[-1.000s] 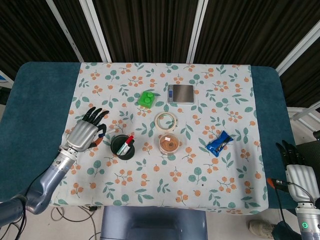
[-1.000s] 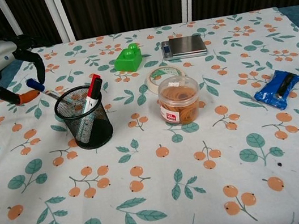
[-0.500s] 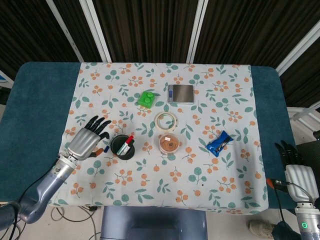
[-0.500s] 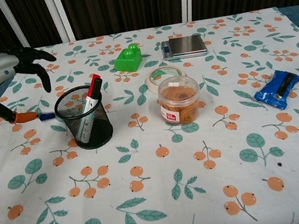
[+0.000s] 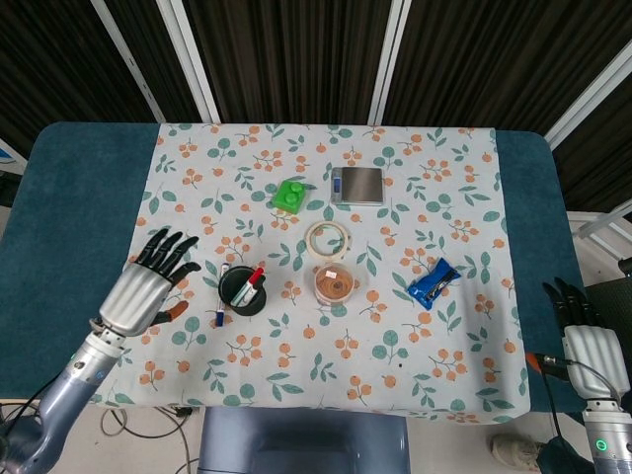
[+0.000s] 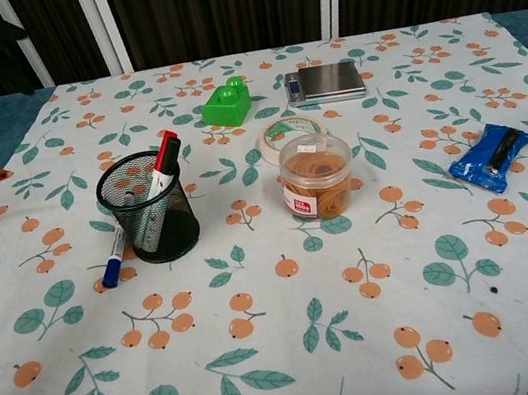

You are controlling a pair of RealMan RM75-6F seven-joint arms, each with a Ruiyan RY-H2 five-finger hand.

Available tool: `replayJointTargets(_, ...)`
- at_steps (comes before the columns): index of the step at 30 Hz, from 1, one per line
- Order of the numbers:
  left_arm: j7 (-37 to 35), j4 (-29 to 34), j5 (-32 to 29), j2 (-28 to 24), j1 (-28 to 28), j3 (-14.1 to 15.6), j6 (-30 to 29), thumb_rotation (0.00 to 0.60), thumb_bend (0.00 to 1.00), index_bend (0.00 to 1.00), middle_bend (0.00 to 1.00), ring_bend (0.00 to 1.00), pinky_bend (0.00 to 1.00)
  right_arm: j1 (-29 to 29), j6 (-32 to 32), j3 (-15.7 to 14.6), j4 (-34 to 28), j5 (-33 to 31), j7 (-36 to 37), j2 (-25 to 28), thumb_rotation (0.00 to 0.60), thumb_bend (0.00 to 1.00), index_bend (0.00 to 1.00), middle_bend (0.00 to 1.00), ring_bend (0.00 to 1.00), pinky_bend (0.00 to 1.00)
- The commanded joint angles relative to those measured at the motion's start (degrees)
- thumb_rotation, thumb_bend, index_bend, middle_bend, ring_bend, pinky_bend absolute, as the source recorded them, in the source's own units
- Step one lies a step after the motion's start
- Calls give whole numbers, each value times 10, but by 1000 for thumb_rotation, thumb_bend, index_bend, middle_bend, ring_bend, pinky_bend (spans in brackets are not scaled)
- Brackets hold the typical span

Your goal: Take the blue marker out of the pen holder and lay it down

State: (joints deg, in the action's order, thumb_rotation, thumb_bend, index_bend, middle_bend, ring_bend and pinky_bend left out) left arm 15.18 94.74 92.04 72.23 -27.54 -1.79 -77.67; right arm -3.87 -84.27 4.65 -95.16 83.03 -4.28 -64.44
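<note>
Nearest the robot on its left, the left hand [image 5: 144,284] hangs palm-down over the edge of the patterned tablecloth [image 5: 449,370], its dark fingers [image 5: 164,249] spread apart and holding nothing; in the chest view its orange thumb tip and dark fingers show at the left border. Just off those fingertips, toward the table's middle, one blue marker [image 6: 113,257] lies flat on the cloth, its blue cap toward the robot, its white barrel running up beside the one black mesh pen holder [image 6: 150,210]; whether it touches the mesh cannot be told. Inside the holder stand a red-capped marker [image 6: 162,164] and what looks like a second pen, both tilted. At the far right edge, the right hand [image 5: 585,330] sits off the cloth over the teal table border, fingers [image 5: 568,294] straight and slightly apart, empty. Beyond the holder, further from the left fingers, stands one clear tub of rubber bands [image 6: 315,177] with a red label whose print is too small to read, and just behind it lies one roll of tape [image 6: 284,134]. One blue snack packet [image 6: 491,156] lies nearer the right hand, its writing unreadable. Farthest away sit one green block [image 6: 227,103] and one silver scale [image 6: 325,83].
</note>
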Motion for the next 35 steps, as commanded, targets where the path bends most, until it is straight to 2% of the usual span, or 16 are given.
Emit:
replayJointTargets(1,34,53,-19,-35,52,6,-55,600,165,239,38,0,0,0,0,-1,0,2,1,1,600,111,76,0,43,169)
replayJointTargets(4,19,69,-31,-59,97,20,-97,600,166,192,18,0,0,0,-2,-1,3,4,2,0,600,111,76,0,43,169)
replayJointTargets(6,10,71,-41,-69,113,28,-103,600,166,164,7,0,0,0,-2,-1,3,4,3,0,600,111,77,0,43,169)
replayJointTargets(10,-37,91,-93,-106,139,48,-73,600,166,72,0,0,0,0,-3,-1,4,6,4,0,600,110,76,0,42,169)
replayJointTargets(13,-65,79,-107,-117,146,50,-59,600,166,56,0,0,0,0,-3,-1,6,7,4,0,600,111,77,0,42,169)
replayJointTargets(17,-89,52,-110,-109,159,46,-61,600,166,55,0,0,0,0,-3,-1,7,7,3,-1,600,111,77,0,43,169)
replayJointTargets(23,-123,-14,-91,-70,182,37,-95,600,166,55,0,0,0,0,-5,-1,7,5,3,-2,600,111,77,0,43,169)
replayJointTargets(35,-161,-40,-55,-67,195,29,-111,600,166,63,0,0,0,0,-3,-1,8,5,3,-3,600,110,77,0,43,169)
